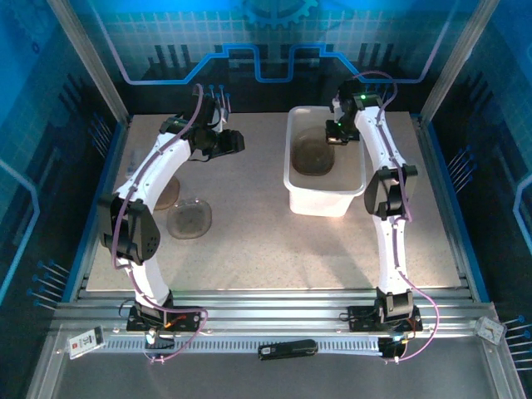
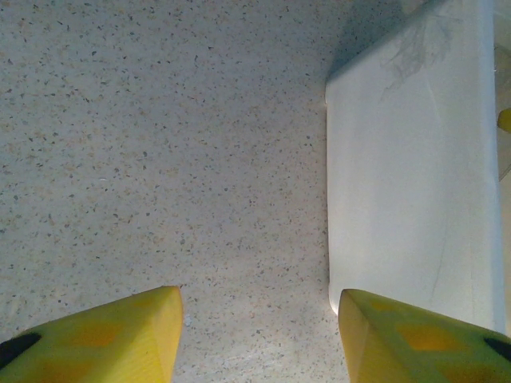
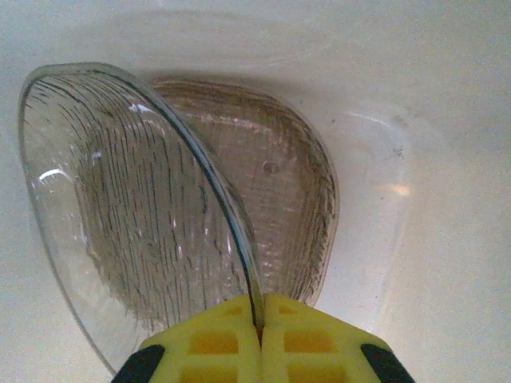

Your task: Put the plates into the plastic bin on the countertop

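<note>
The white plastic bin (image 1: 326, 196) stands right of centre on the speckled countertop (image 1: 249, 233). Over its far end my right gripper (image 1: 334, 133) (image 3: 259, 307) is shut on the rim of a clear plate (image 3: 120, 199), which it holds on edge inside the bin (image 3: 423, 112). A smoky brown plate (image 3: 283, 191) (image 1: 313, 156) lies flat on the bin floor behind it. My left gripper (image 1: 233, 143) (image 2: 259, 319) hangs open over bare countertop (image 2: 160, 159) just left of the bin wall (image 2: 407, 159), with nothing between its yellow fingers (image 2: 120, 335). Two more plates (image 1: 189, 219) lie on the countertop at the left.
One of the left plates (image 1: 169, 196) is partly under my left arm's forearm. Blue edges frame the surface, and metal rails (image 1: 266, 307) run along the front. A black bar (image 1: 287, 349) lies on the front rail.
</note>
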`<state>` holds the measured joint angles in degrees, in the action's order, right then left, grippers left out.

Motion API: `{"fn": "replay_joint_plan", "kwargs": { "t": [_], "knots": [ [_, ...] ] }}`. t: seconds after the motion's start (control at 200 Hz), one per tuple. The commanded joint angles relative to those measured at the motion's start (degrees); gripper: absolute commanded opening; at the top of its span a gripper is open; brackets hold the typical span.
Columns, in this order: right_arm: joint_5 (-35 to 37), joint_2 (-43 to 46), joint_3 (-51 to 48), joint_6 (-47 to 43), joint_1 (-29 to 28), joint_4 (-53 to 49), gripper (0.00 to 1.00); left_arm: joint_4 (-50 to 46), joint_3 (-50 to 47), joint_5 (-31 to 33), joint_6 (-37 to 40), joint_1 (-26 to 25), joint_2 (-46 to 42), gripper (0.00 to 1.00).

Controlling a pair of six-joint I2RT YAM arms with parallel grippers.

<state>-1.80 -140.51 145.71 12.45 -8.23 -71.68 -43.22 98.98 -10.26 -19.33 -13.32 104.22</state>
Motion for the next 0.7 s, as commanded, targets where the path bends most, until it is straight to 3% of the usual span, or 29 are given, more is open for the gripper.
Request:
{"fn": "replay_joint_plan", "kwargs": {
  "t": [0.0, 0.27, 0.415, 0.565, 0.695],
  "knots": [
    [1.24, -2.24, 2.41, 1.60, -0.53, -2.87, 0.07, -0.94, 1.46, -0.02, 1.01, 0.40, 0.97, 0.55],
    [2.69, -8.40, 9.47, 2.14, -0.03, -6.02, 0.12, -1.10, 1.30, 0.07, 1.58, 0.49, 1.24, 0.55],
    [4.37, -13.91, 20.63, 2.11, 0.13, -10.86, 0.17, -1.34, 1.30, 0.17, 1.75, 0.62, 1.33, 0.55],
    [4.05, -21.62, 35.84, 2.55, 0.39, -17.44, 0.37, -1.60, 1.48, 0.07, 1.74, 0.75, 1.42, 0.55],
    [4.40, -21.65, 36.01, 2.25, 0.40, -18.11, 0.48, -2.21, 1.83, 0.38, 1.99, 0.84, 1.33, 0.55]
  ]
}}
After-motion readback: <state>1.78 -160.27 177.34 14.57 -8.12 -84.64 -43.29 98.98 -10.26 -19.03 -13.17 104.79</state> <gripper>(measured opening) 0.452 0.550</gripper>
